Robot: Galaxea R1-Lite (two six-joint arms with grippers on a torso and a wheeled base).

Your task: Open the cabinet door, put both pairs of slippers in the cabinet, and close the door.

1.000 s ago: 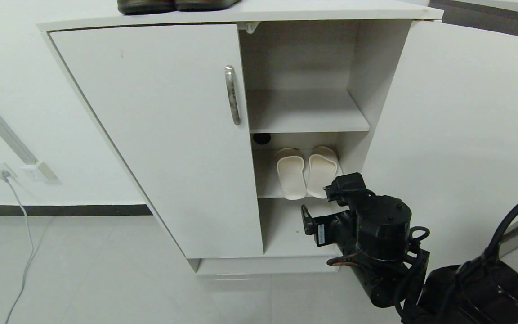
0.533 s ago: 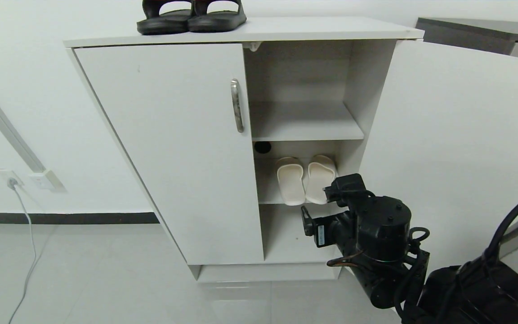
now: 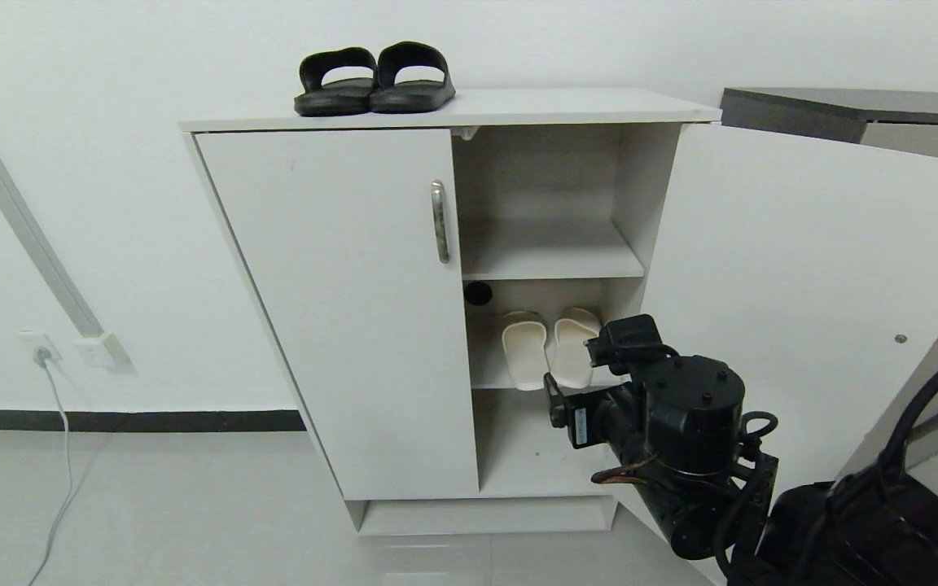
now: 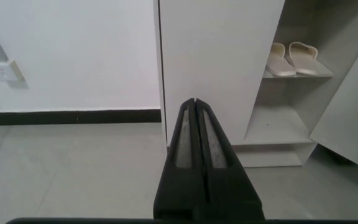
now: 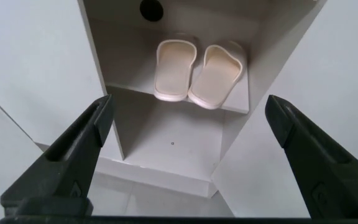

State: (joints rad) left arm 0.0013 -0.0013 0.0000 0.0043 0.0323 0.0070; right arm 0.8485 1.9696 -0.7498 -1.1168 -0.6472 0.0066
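White slippers (image 3: 549, 352) shelved, cabinet door (image 3: 803, 285) open.
I see their long axes running front-to-back, toes inward; right gripper (image 5: 188, 104) spread wide, left gripper (image 4: 195, 107) pressed together.

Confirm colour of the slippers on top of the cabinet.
The top slippers are black; head view shows them best.

No writing, number or sign can be read anywhere; the cabinet (image 3: 339, 309), the black slippers (image 3: 375, 80) on its top and the cream slippers (image 3: 550, 348) on its middle shelf all show plain surfaces. A small white sticker (image 3: 579, 425) on the right arm (image 3: 685, 415) bears print too small to make out.
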